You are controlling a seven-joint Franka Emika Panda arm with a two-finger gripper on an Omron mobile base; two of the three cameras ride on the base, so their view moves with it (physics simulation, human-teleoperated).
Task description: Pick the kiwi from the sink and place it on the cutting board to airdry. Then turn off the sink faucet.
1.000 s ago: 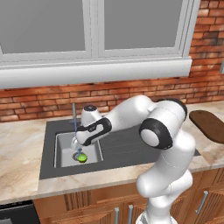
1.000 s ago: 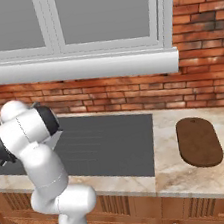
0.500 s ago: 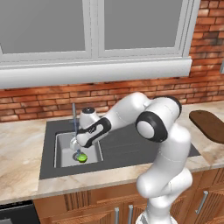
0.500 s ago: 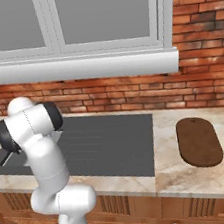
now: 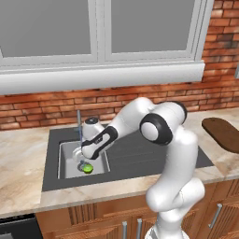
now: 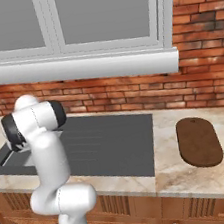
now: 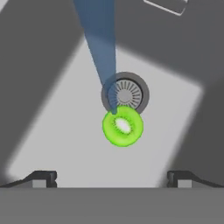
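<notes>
wide-open, empty gripper (image 7: 112,177) hovers over the sink (image 7: 52,131), kiwi (image 7: 122,126) straight ahead between its fingertips, touching the drain (image 7: 129,92).

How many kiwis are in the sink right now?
1. The kiwi lies on the floor of the sink, overlapping the edge of the drain. The arm covers part of the basin in the left base view, so another could be hidden.
</notes>
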